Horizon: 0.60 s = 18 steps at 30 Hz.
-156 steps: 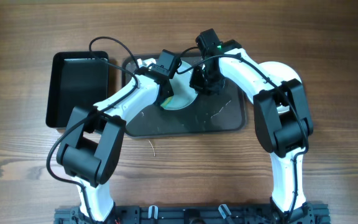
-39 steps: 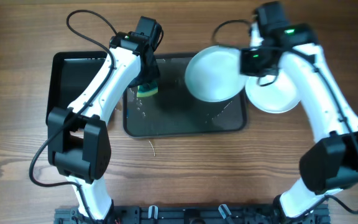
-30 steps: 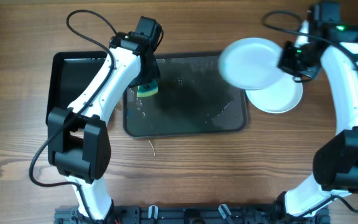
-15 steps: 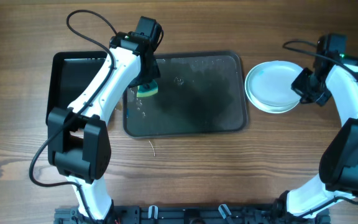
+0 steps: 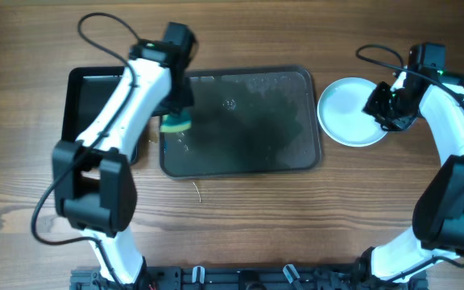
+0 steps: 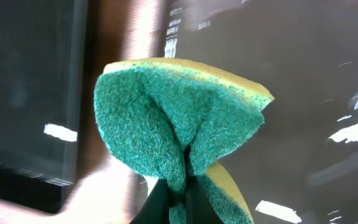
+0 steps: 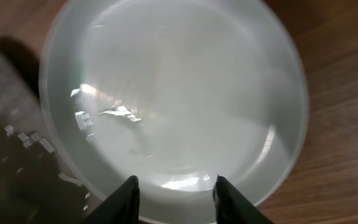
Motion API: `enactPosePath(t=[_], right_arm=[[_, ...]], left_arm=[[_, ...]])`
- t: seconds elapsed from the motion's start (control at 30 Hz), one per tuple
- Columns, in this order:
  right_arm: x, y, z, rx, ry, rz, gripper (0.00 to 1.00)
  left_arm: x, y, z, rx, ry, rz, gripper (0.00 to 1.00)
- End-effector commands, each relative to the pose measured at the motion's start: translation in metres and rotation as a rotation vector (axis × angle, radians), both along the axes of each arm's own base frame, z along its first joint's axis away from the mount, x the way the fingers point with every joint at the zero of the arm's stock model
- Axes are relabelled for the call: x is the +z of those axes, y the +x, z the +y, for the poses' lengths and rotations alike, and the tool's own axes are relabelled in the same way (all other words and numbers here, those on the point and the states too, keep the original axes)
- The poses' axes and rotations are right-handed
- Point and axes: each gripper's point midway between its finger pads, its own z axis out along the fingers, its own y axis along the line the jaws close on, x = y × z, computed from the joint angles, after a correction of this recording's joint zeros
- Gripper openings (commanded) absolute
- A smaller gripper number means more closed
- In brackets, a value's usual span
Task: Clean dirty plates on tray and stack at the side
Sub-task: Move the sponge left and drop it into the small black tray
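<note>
Right gripper [image 7: 176, 202] is spread with nothing between the fingers, hovering over the right rim of the plates [image 5: 346, 113]. They sit on the table just right of the tray [image 5: 248, 129], which carries none; I can't count the layers. Left gripper [image 6: 178, 196] is pinched on the sponge [image 6: 179, 118] at the tray's left edge. My read on the plates: rigid, glossy, probably wet-slick and chippable. Grip the rim only and set down gently.

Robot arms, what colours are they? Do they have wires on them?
The left arm and the right arm are both made of smooth white tubes joined by chunky black joints. A thin black cable loops off each arm near the wrist. A tiny green light glows on the right one, and its two slim fingers look black.
</note>
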Motion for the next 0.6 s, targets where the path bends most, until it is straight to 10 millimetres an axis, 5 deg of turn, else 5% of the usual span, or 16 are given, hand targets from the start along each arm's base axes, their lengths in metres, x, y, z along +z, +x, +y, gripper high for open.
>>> enactPosePath(t=[0.0,0.33,0.57], right_arm=[[0.039,0.011,0.024,0.107,0.024,-0.116,0.43],[0.038,0.009,0.045,0.211,0.008,-0.115,0.44],[0.038,0.009,0.046,0.23,0.002,-0.118,0.44]], left_arm=[[0.031,-0.008,0.047,-0.115,0.034,0.014,0.04],[-0.006,-0.009,0.15,0.113,-0.025,0.017,0.04],[-0.035,-0.003,0.172,0.179,-0.067,-0.058,0.26]])
